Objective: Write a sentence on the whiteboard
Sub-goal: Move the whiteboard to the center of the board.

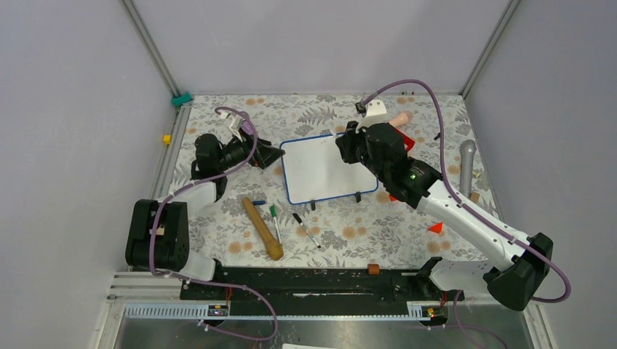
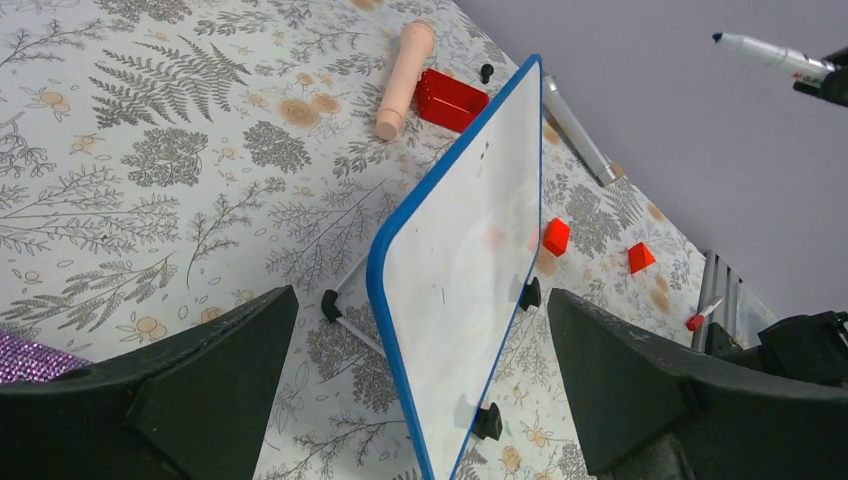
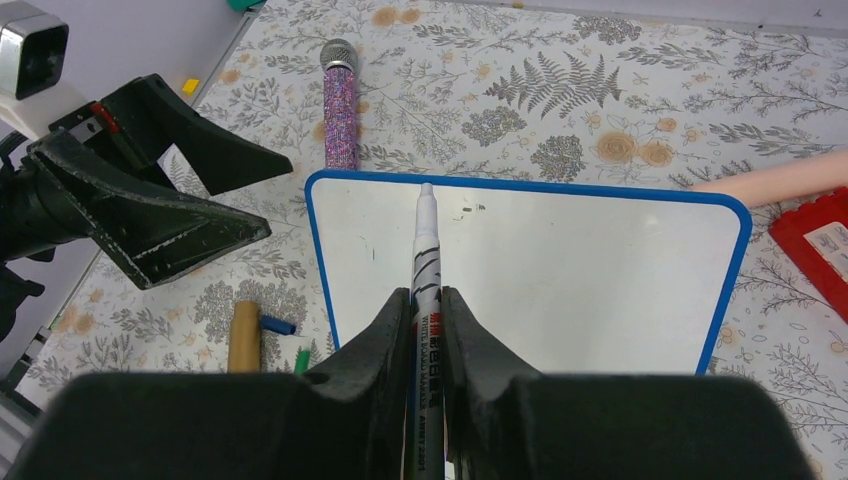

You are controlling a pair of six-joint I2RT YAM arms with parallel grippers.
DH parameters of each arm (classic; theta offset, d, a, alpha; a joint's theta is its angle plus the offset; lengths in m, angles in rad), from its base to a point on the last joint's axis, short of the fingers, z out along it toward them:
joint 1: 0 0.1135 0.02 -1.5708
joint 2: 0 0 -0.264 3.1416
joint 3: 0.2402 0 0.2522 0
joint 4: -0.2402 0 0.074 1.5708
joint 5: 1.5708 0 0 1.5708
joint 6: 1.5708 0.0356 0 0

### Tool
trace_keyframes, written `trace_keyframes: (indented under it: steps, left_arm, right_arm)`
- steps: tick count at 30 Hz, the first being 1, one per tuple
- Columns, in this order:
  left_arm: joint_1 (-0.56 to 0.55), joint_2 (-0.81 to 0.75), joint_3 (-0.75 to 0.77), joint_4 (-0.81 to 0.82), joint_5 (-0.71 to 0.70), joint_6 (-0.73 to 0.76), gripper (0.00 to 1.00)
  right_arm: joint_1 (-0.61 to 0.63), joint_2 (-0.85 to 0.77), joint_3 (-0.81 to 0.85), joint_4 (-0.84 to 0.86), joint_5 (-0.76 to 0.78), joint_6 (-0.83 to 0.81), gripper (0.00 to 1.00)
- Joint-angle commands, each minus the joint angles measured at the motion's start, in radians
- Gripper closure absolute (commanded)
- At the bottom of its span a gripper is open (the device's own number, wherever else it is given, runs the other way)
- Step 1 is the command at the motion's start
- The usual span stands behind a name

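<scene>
the whiteboard (image 1: 327, 169) sits on the flowered cloth (image 1: 407, 240) in the far middle of the table, between the two arms, its black feet toward the near side. it looks propped at a slant in the left wrist view, though from above i cannot tell how steep. its face is nearly bare - only a few small dark marks (image 3: 470, 209) near the far edge.

the right gripper (image 3: 428, 310) is clamped on a marker (image 3: 425, 240), tip pointing out over the board's far left part. the lower barrel is hidden between the fingers. in the left wrist view the tip hangs in the air, probably clear of the surface.

the left gripper (image 1: 269, 155) stands spread wide just beside the board's left edge, holding nothing.

the right arm covers the board's far right corner from above. a red box (image 2: 450, 98) and a peach cylinder (image 2: 403, 65) lie beyond - both cut off in the right wrist view.
</scene>
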Motion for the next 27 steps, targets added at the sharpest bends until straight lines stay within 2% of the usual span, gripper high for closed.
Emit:
trace_keyframes:
  steps: [1, 5, 10, 12, 14, 17, 19, 22, 23, 25, 27]
  left_arm:
    - [-0.001, -0.08, -0.052, 0.031, 0.0, 0.073, 0.01]
    - [-0.001, -0.157, -0.055, -0.097, -0.043, 0.138, 0.01]
    - [0.0, -0.167, -0.015, -0.132, 0.034, 0.111, 0.01]
    - [0.0, -0.152, 0.008, -0.178, 0.012, 0.096, 0.05]
    - [-0.001, -0.133, 0.0, -0.118, 0.056, 0.053, 0.01]
    - [0.0, -0.141, -0.036, 0.016, 0.041, -0.043, 0.01]
    - [0.0, -0.157, -0.006, -0.026, 0.035, -0.017, 0.01]
    - [-0.009, -0.175, 0.033, -0.185, -0.033, 0.129, 0.01]
    - [-0.01, -0.175, 0.019, -0.184, -0.06, 0.157, 0.01]
    - [-0.009, -0.154, -0.029, -0.094, -0.113, 0.118, 0.01]
    - [-0.005, -0.095, -0.049, 0.024, -0.075, 0.057, 0.03]
  right_arm:
    - [-0.006, -0.005, 0.013, 0.033, 0.029, -0.008, 1.0]
    - [-0.005, 0.001, 0.014, 0.032, 0.036, -0.017, 1.0]
    - [-0.005, -0.017, 0.0, 0.03, 0.059, -0.026, 1.0]
    - [-0.006, -0.031, -0.015, 0.032, 0.062, -0.025, 1.0]
    - [-0.005, -0.044, -0.039, 0.044, 0.06, -0.024, 1.0]
    - [-0.003, -0.057, -0.059, 0.052, 0.044, -0.019, 1.0]
    - [-0.005, -0.062, -0.068, 0.061, 0.035, -0.019, 1.0]
    - [-0.005, -0.065, -0.072, 0.077, 0.031, -0.01, 1.0]
    - [-0.004, -0.063, -0.072, 0.083, 0.021, -0.006, 1.0]
    - [-0.005, -0.06, -0.075, 0.094, -0.001, 0.003, 1.0]
    - [-0.004, -0.055, -0.093, 0.116, -0.019, 0.009, 1.0]
